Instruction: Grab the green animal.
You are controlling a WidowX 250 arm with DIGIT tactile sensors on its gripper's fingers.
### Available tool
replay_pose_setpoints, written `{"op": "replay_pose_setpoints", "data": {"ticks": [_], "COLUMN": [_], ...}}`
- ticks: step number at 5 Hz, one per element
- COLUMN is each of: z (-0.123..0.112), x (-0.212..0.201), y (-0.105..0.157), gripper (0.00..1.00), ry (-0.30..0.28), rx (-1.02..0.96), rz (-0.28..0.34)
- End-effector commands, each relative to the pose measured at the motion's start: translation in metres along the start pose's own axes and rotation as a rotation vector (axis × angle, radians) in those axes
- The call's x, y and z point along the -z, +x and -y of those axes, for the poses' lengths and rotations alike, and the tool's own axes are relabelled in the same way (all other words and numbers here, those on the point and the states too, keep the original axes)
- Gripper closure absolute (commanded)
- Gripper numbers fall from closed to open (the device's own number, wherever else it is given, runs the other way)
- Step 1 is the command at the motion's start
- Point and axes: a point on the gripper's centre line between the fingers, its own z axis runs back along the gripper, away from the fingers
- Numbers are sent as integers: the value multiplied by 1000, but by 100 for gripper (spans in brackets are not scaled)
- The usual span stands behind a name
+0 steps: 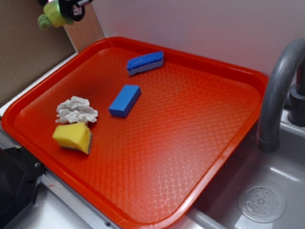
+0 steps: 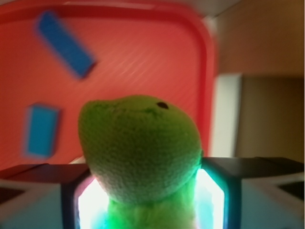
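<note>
Gripper (image 1: pixel 64 10) is raised clear above the far-left corner of the red tray (image 1: pixel 200 62), jaws clenched on the green animal (image 2: pixel 140 148). The toy sits between the jaws, head protruding forward of them. Below and well apart lie two blue blocks (image 1: pixel 125 100), a crumpled paper (image 1: pixel 75 110) and a yellow sponge (image 1: pixel 73 137).

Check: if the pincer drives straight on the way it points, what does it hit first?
Probably the bare orange tray floor. The pincer, shut on the green animal, points at open tray, the two blue blocks lying off to one side; depth unclear.
</note>
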Motion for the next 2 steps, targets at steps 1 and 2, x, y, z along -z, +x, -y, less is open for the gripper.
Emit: {"op": "replay_pose_setpoints", "data": {"ticks": [1, 2], "z": [30, 34], "x": [-61, -59], "y": [-41, -41], "gripper": [100, 100], "ry": [-123, -100], "rx": [-56, -22], "rz": [114, 183]}}
